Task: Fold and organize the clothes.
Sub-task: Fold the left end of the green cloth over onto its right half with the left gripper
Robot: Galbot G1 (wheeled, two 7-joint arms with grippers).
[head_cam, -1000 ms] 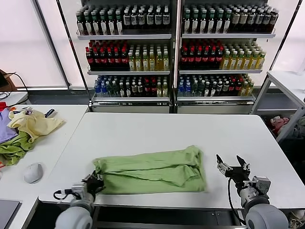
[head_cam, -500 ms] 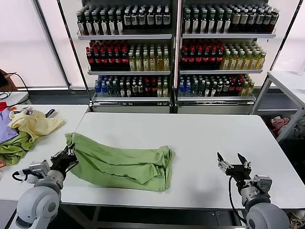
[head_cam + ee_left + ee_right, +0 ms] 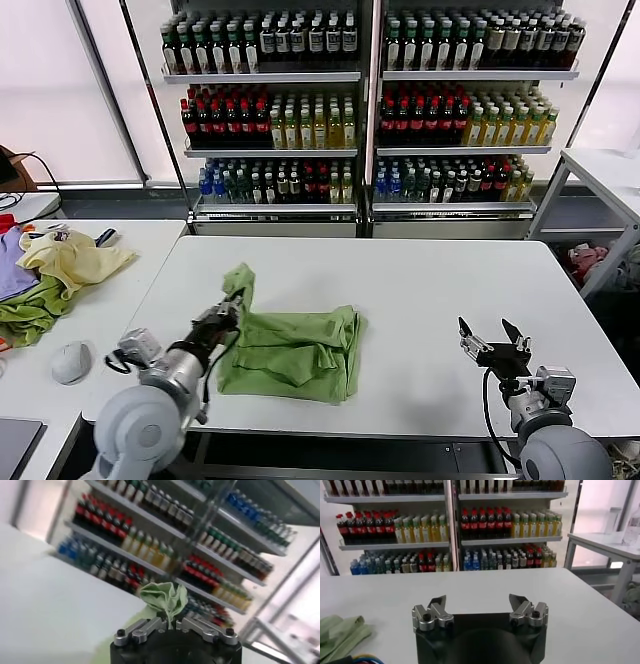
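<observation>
L hand (image 3: 232,306) clenched on shirt (image 3: 295,350) edge, lifting it above the rest to fold it over; bulk lies just beside on counter (image 3: 420,290). R hand (image 3: 494,345) released, idle, well apart.

left gripper (image 3: 232,305): raised, jaws clamped | right gripper (image 3: 493,345): low, jaws apart

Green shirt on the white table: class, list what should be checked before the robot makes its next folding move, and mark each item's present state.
1. Left gripper shut on a bunch of the green shirt: ok.
2. Gripped cloth lifted off the white table: ok.
3. Shirt lying flat and smooth: not ok, it is rumpled.
4. Right gripper open, clear of the shirt: ok.
5. Shirt well apart from the heap of garments on the side table: ok.
6. Which part of the shirt is held: cannot tell.
</observation>
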